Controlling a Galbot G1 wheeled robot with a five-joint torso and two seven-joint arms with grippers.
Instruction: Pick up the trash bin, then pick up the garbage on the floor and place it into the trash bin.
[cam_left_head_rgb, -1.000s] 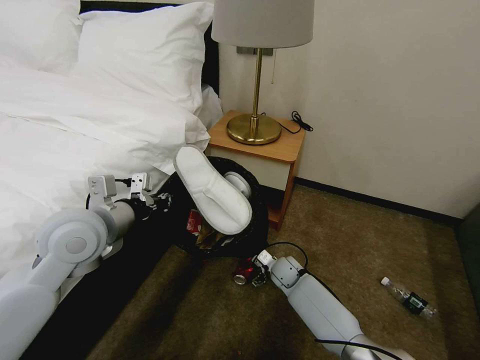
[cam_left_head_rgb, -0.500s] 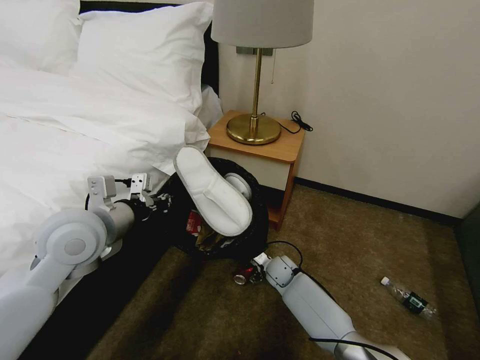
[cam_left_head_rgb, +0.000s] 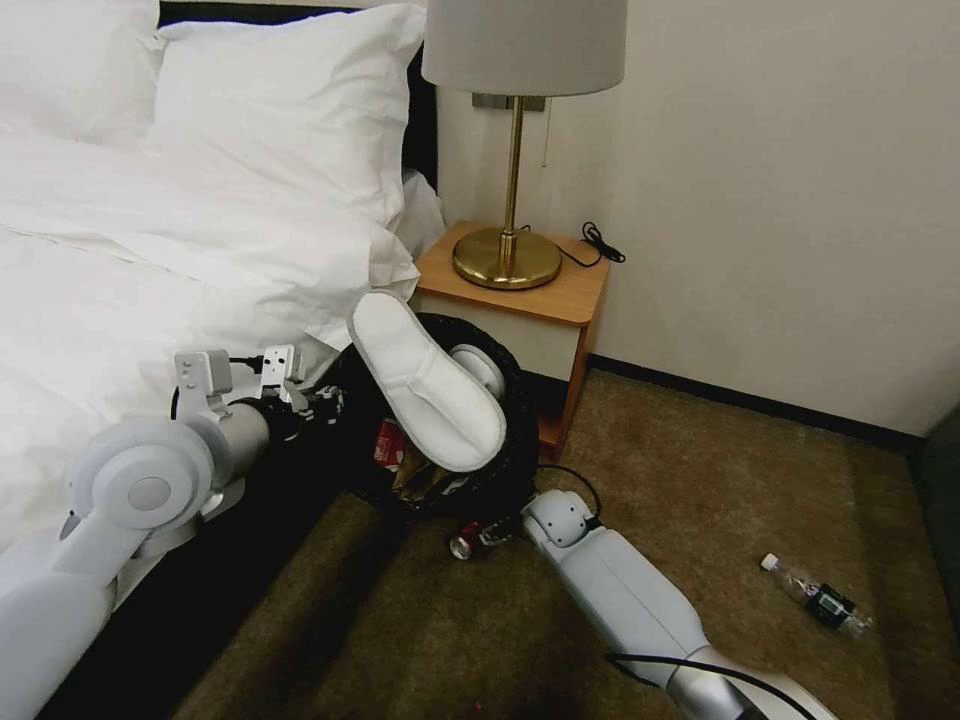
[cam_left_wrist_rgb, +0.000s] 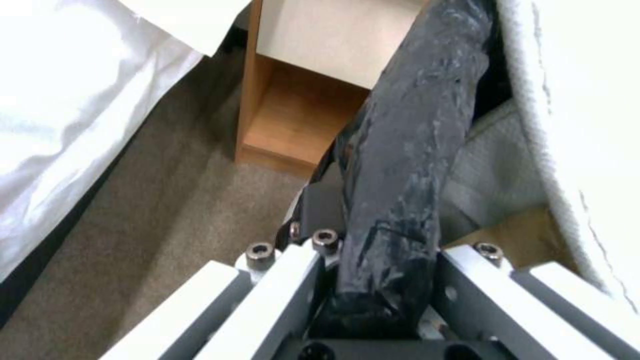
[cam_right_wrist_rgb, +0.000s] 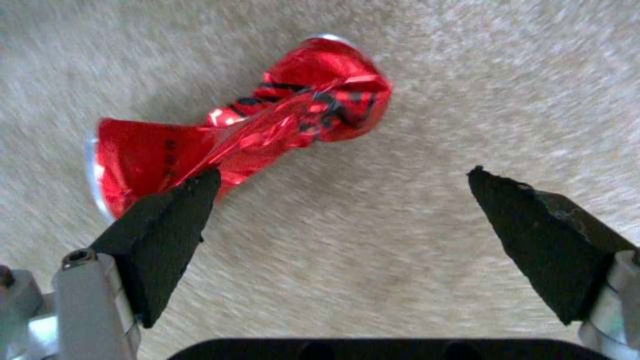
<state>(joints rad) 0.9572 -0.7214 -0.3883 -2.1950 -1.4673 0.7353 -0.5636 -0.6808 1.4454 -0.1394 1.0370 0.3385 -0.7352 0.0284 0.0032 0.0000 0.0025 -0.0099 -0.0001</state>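
The trash bin (cam_left_head_rgb: 520, 425), lined with a glossy black bag, hangs beside the bed with my left gripper (cam_left_head_rgb: 325, 402) shut on its rim. The left wrist view shows that gripper (cam_left_wrist_rgb: 383, 250) clamping the black bag (cam_left_wrist_rgb: 400, 150). A white slipper (cam_left_head_rgb: 425, 380) sticks out of the bin over red litter (cam_left_head_rgb: 388, 443) and brown paper (cam_left_head_rgb: 410, 480). A crushed red can (cam_left_head_rgb: 465, 543) lies on the carpet just below the bin. My right gripper (cam_right_wrist_rgb: 340, 182) is open low over the carpet, one finger (cam_right_wrist_rgb: 167, 220) at the can (cam_right_wrist_rgb: 247, 135). A clear bottle (cam_left_head_rgb: 815, 597) lies far right.
A wooden nightstand (cam_left_head_rgb: 560, 290) with a brass lamp (cam_left_head_rgb: 508, 255) stands right behind the bin, against the wall. The bed (cam_left_head_rgb: 120, 280) with white bedding borders the left. Open carpet (cam_left_head_rgb: 720, 480) stretches between my right arm and the bottle.
My right arm has swung left and closer under the bin. The red can now lies further left on the carpet. The left arm and bin have held still.
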